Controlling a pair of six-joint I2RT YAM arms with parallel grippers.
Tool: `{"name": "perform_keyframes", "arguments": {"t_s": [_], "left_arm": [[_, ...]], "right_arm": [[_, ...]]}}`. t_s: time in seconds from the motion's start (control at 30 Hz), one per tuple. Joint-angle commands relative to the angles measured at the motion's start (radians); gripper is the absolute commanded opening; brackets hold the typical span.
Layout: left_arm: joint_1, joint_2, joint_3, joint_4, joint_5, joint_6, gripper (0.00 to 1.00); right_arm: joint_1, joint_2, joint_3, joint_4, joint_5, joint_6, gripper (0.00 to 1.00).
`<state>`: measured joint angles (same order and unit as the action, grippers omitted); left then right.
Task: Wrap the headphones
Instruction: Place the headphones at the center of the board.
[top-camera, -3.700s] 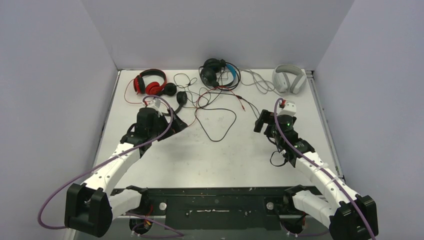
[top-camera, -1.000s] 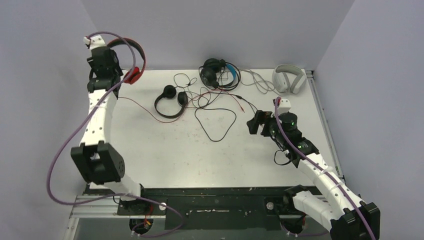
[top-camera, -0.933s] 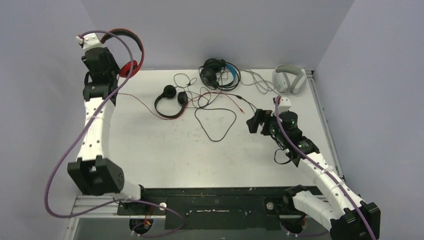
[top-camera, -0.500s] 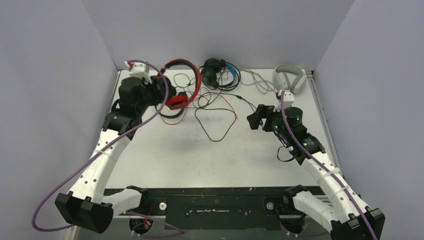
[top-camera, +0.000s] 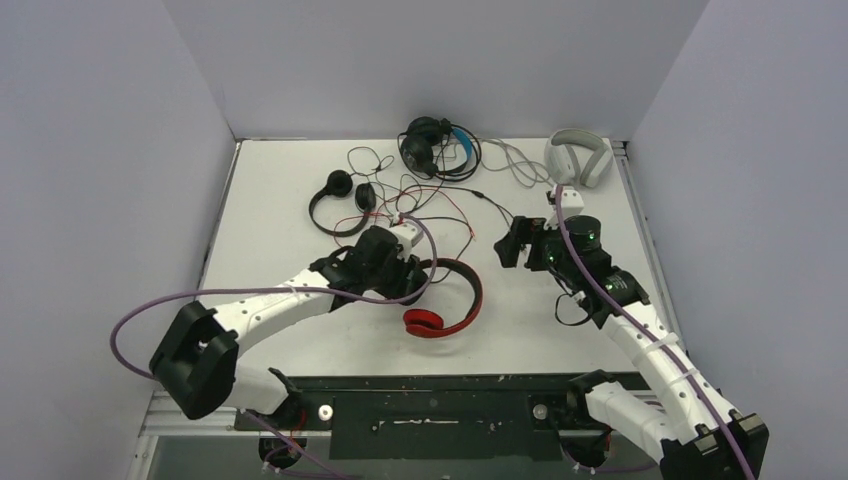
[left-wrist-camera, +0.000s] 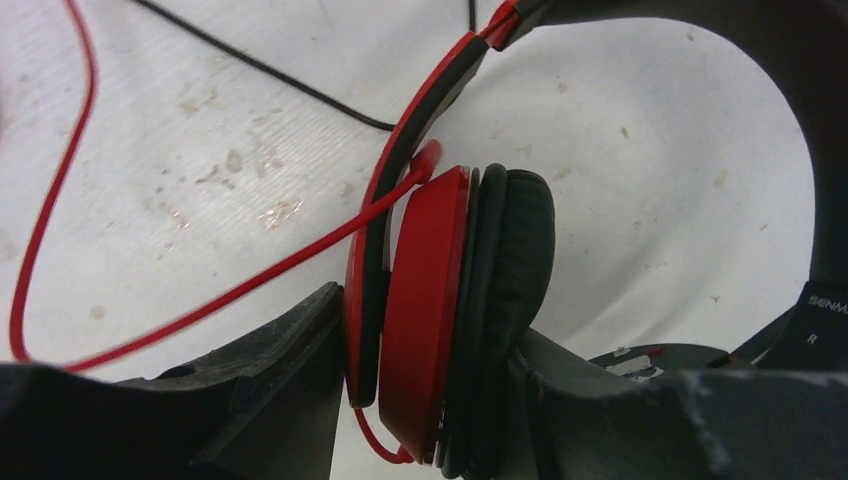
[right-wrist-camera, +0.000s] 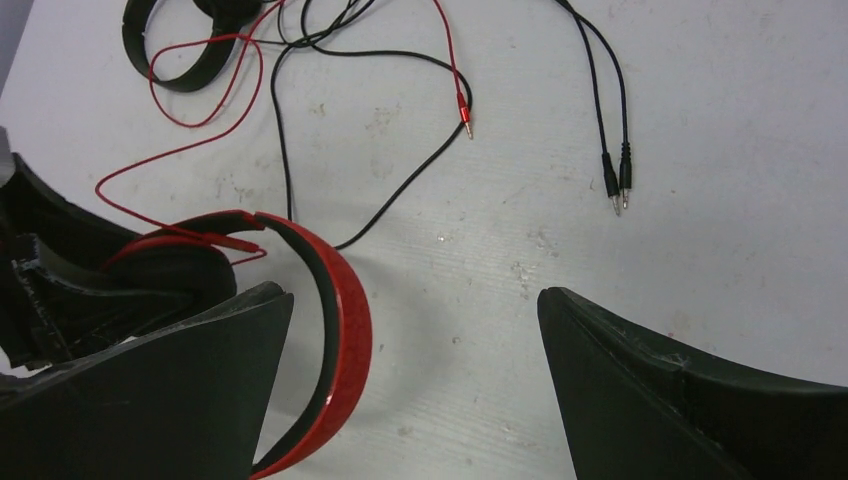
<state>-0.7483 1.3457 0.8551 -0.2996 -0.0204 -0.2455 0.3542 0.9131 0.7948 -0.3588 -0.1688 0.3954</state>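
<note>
My left gripper is opening around one ear cup of the red-and-black headphones, low over the table's middle front. Its other ear cup points toward the table's front edge, and the band arcs toward the right arm. The thin red cable trails back to a red plug. My right gripper stands open with nothing in it, just right of the red band. The small black headphones, the black-and-blue headphones and the white-grey headphones lie at the back.
Black cables loop and tangle with the red one between the back headphones and the grippers. Two black plugs lie ahead of the right gripper. Grey walls close in the table on three sides.
My left arm has swung from high at the far left down to the table's middle front, carrying the red-and-black headphones. The right gripper has hardly moved and stays open.
</note>
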Motion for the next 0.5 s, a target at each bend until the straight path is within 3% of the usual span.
{"name": "perform_keyframes", "arguments": {"t_s": [0.0, 0.13, 0.3, 0.33, 0.37, 0.4, 0.47], "left_arm": [[-0.035, 0.084, 0.076, 0.154, 0.170, 0.154, 0.45], [-0.073, 0.233, 0.180, 0.025, 0.220, 0.335, 0.48], [-0.077, 0.360, 0.310, -0.055, 0.134, 0.446, 0.52], [-0.077, 0.367, 0.331, -0.052, 0.106, 0.448, 0.64], [-0.078, 0.369, 0.347, -0.057, 0.101, 0.449, 0.87], [-0.078, 0.366, 0.366, -0.065, 0.089, 0.444, 0.96], [-0.078, 0.343, 0.390, -0.070, 0.040, 0.413, 0.97]], "right_arm": [[-0.003, 0.019, 0.029, -0.018, -0.086, -0.085, 1.00], [0.000, 0.075, 0.040, -0.039, -0.147, -0.102, 1.00], [-0.001, 0.129, 0.018, -0.020, -0.159, -0.076, 1.00], [0.000, 0.142, 0.013, -0.018, -0.157, -0.075, 1.00], [-0.001, 0.148, 0.006, -0.014, -0.153, -0.073, 1.00], [-0.001, 0.158, -0.001, -0.011, -0.147, -0.072, 1.00], [-0.001, 0.170, -0.020, -0.002, -0.134, -0.067, 1.00]]}}
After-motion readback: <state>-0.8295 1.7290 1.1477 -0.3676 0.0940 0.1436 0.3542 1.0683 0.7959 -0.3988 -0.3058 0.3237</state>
